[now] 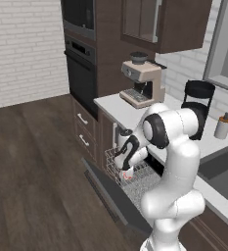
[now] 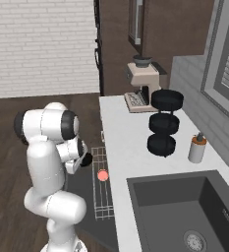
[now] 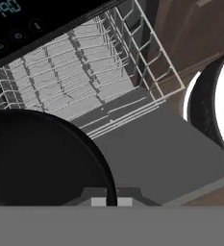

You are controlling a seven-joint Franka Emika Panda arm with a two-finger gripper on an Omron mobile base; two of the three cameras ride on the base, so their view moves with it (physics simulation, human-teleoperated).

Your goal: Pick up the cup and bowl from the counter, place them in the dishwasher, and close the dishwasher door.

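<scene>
Black bowl (image 3: 41, 158) pinched in the hand (image 3: 111, 202), above the wire rack (image 3: 75, 72)

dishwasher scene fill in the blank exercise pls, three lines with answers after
1. The dishwasher door is folded down, so the dishwasher is ___.
2. The cup sits in the wire rack, not on the ___.
3. The jaws are shut on the ___ bowl.

Missing words: open; counter; black.
</scene>
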